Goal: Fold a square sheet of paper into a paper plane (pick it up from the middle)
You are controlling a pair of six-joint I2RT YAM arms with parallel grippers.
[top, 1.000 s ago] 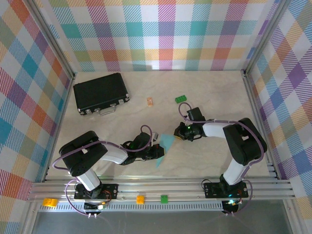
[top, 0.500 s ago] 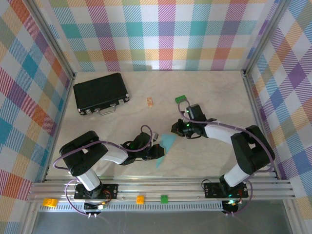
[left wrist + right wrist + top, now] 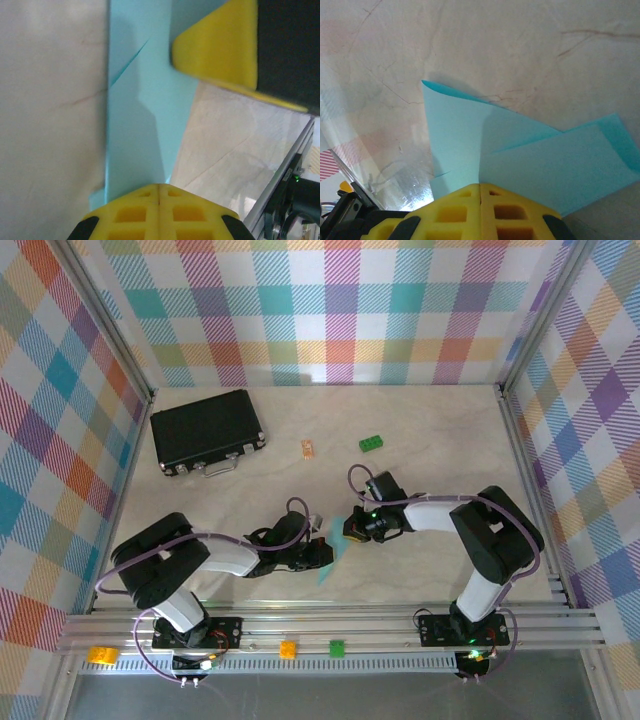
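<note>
The left claw (image 3: 159,192) has its yellow tips shut flush together, with the narrow end of the light blue paper sheet (image 3: 145,115) running in under them, so it appears to be pinching that end to anchor it. The right claw (image 3: 480,190) is likewise fully closed where two raised flaps of the sheet (image 3: 520,150) meet. One of its fingers (image 3: 220,50) rests on the far part of the sheet in the left wrist view. From above, the left claw (image 3: 318,555) sits at about 8 o'clock of the sheet (image 3: 333,552) and the right claw (image 3: 352,530) at about 2 o'clock. Gripping from opposite sides like this probably lets one arm brace the sheet while the other turns a flap over. The sheet lies near the middle of the desk (image 3: 430,450), partly folded and not yet a dart. The black case (image 3: 207,430) at 10 o'clock, the small orange piece (image 3: 308,448) at 12 and the green brick (image 3: 372,443) at 1 sit well apart from it.
</note>
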